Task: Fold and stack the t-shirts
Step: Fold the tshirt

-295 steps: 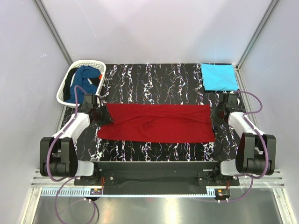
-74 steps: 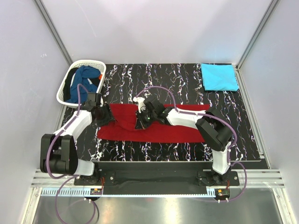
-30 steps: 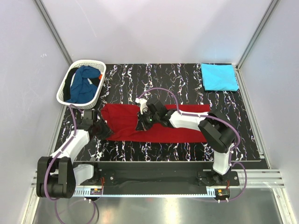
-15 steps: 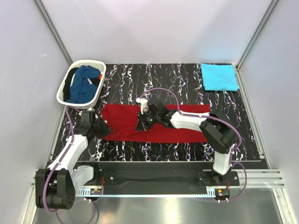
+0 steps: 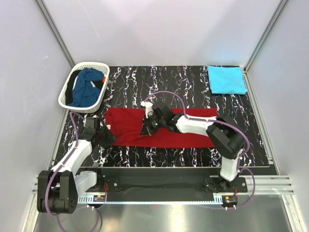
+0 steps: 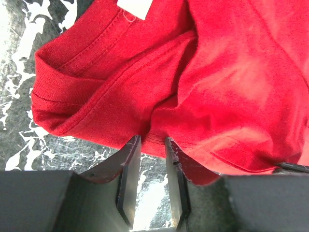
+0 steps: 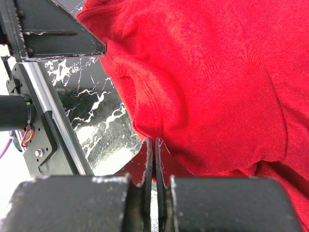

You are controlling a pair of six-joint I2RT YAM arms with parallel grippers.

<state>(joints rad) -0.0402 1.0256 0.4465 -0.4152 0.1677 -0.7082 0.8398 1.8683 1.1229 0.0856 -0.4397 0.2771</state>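
Observation:
The deep red t-shirt [image 5: 183, 133] lies spread across the middle of the table. My right gripper [image 5: 146, 128] reaches over it and is shut on a fold of its near hem, as the right wrist view [image 7: 151, 140] shows, with red cloth [image 7: 207, 72] beyond. My left gripper [image 5: 107, 137] is at the shirt's near left corner. In the left wrist view [image 6: 149, 140] the jaws stand narrowly apart, tips at the hem of the red cloth [image 6: 217, 82], table showing between them. The turquoise t-shirt [image 5: 226, 79] lies folded at the back right. The dark blue t-shirt [image 5: 86, 87] is bunched in the basket.
The white lattice basket [image 5: 64, 96] stands at the back left corner of the black marbled table [image 5: 159, 84]. Grey walls close in the sides and the back. The left arm's link [image 7: 53, 34] shows in the right wrist view.
My left gripper has shifted slightly toward the near edge at the shirt's left end. My right gripper stays clamped on the fold at the middle.

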